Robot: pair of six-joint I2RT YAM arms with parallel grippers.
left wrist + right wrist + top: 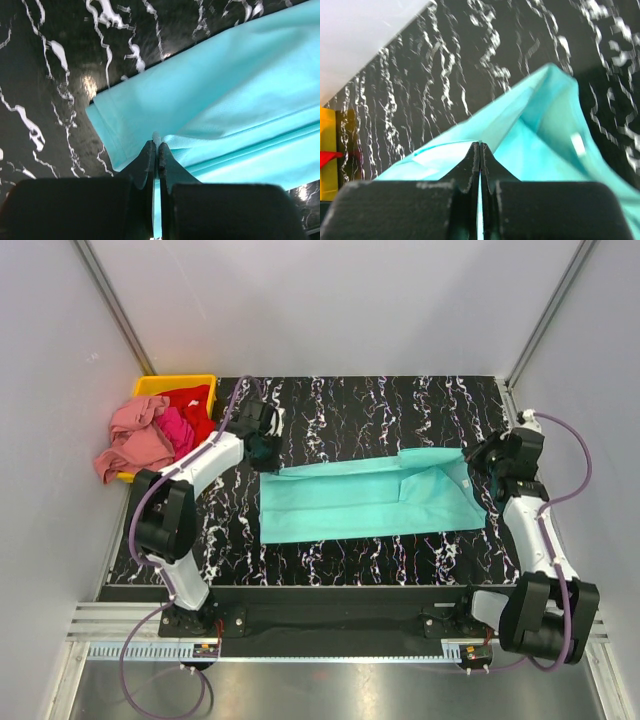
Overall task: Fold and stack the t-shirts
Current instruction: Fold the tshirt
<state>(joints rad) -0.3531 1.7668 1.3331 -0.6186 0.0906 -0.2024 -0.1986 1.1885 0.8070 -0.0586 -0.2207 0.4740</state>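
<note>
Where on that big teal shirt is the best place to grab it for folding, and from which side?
Probably its two far corners, one per gripper, coming down from above. The teal shirt lies flat and wide on the table, so only thin edges can be pinched; the left gripper and right gripper are shut on those corners.

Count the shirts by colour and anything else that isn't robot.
turquoise-teal t-shirt: 1
salmon pink t-shirt: 1
magenta t-shirt: 1
red t-shirt: 1
yellow bin: 1
Total: 5 (4 shirts, 1 bin)
</note>
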